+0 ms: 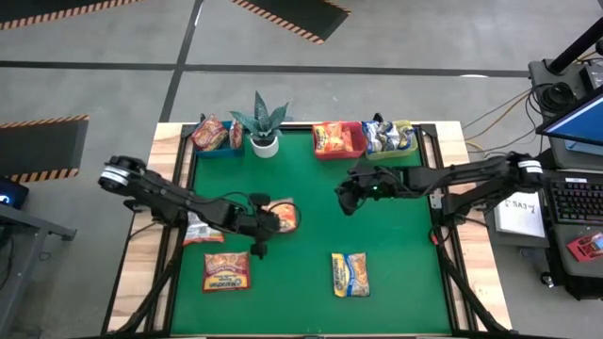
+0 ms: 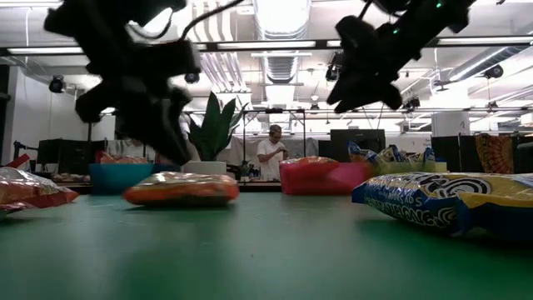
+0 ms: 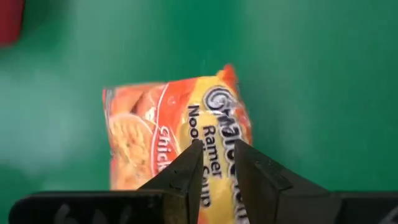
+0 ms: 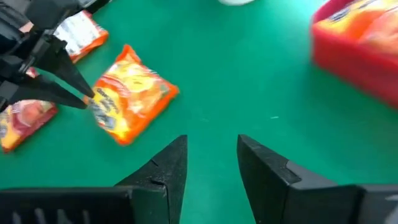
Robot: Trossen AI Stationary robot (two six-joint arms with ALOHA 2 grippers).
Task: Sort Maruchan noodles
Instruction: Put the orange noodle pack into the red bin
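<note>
An orange noodle packet [image 1: 285,216] is at my left gripper. My left gripper [image 3: 221,149] slants down at the packet's end nearest my left arm, fingers a narrow gap apart. My right gripper [image 4: 211,140] hangs open in the air over the green table's right middle [image 1: 345,201], with nothing between its fingers. A maroon packet [image 1: 226,271] and a blue-and-yellow packet [image 1: 350,274] lie flat near the front edge. Another packet [image 1: 200,229] lies partly under my left arm. My left gripper's fingertips [image 4: 87,98] stand at the orange packet's printed end [image 3: 214,134], coming from above and from the table's left. Whether they touch the packet I cannot tell.
Along the far edge stand a blue bin [image 1: 215,149], a potted plant [image 1: 264,127], a red bin [image 1: 362,141] and a yellow-green bin [image 1: 413,146], each bin holding packets. A person stands in the room far behind the table [image 2: 271,154].
</note>
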